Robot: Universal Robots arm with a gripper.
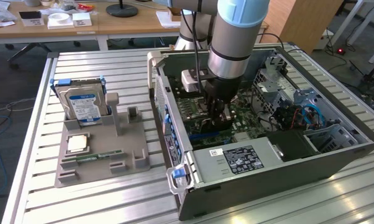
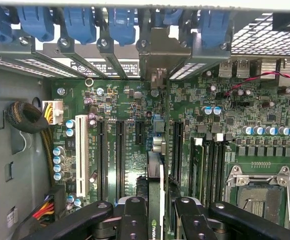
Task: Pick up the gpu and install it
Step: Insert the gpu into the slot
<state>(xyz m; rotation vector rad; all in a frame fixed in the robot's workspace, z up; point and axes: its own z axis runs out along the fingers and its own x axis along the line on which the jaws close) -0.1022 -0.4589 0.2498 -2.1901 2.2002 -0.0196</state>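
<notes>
Black card edge-on between the fingers: the gripper is clamped on the gpu, holding it upright above the motherboard inside the computer case. Looks stiff, light, fragile; best pinched along its top edge, off the components.

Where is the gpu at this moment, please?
In the wrist view the gpu stands edge-on between the end effector fingers, above the motherboard slots; in the exterior view it is inside the open computer case.
</notes>
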